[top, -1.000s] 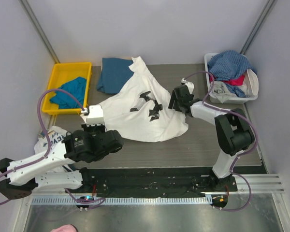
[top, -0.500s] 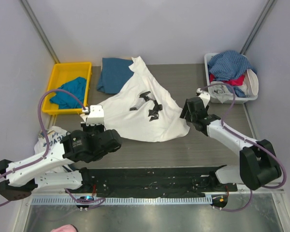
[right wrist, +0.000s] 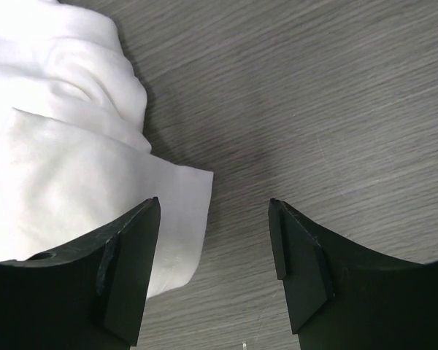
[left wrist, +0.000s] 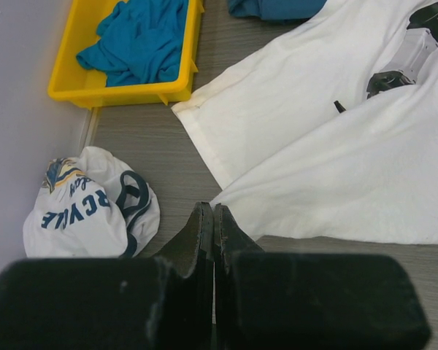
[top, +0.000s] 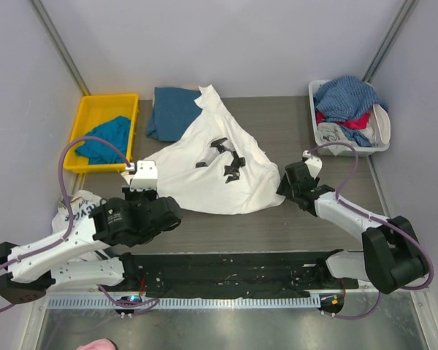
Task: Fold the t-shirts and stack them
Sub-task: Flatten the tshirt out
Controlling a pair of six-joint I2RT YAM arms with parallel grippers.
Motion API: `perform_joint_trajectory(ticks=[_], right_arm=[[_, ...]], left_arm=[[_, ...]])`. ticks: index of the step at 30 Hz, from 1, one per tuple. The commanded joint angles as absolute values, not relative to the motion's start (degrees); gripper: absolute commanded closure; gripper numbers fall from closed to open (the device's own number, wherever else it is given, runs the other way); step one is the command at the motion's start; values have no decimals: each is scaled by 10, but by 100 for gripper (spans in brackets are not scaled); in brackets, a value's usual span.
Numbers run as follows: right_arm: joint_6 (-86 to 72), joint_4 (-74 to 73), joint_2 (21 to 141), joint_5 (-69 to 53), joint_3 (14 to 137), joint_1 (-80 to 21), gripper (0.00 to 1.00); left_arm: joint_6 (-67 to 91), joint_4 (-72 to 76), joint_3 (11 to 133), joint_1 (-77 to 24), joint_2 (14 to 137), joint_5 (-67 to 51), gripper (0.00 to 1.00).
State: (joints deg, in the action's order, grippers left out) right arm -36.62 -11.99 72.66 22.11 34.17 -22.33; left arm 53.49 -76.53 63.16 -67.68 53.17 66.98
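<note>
One white t-shirt [right wrist: 66, 157] corner beside right end effector's left finger.

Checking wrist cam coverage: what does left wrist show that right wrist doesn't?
Only left wrist: yellow bin holding a teal garment, a balled printed white tee, the white shirt's black graphic marks, its own left gripper shut. Only right wrist: the right gripper open, a shirt corner beside its left finger. Both: the white t-shirt on the grey table.

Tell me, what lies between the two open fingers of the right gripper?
In the right wrist view, the right gripper is open over bare table; a corner of the white t-shirt reaches in beside its left finger.
</note>
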Motion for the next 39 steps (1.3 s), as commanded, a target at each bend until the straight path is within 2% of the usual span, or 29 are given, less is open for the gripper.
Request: perform_joint_trajectory(ticks=[1, 18, 22, 36, 38, 39], right_arm=[[-388, -87, 732, 209, 329, -221, 32], [-386, -31, 816, 134, 332, -222, 33], [-385, -17, 838, 110, 334, -223, 42], [-381, -11, 879, 80, 340, -222, 65], [-381, -11, 880, 79, 341, -222, 70], [-381, -11, 882, 80, 341, -223, 79]], left_arm=[[530, -762, 629, -673, 520, 683, 100], [535, -765, 626, -673, 507, 679, 100], [536, -766, 626, -672, 502, 679, 100], [537, -760, 626, -672, 496, 674, 100], [538, -761, 627, -672, 495, 674, 100], [538, -762, 626, -672, 494, 674, 100]])
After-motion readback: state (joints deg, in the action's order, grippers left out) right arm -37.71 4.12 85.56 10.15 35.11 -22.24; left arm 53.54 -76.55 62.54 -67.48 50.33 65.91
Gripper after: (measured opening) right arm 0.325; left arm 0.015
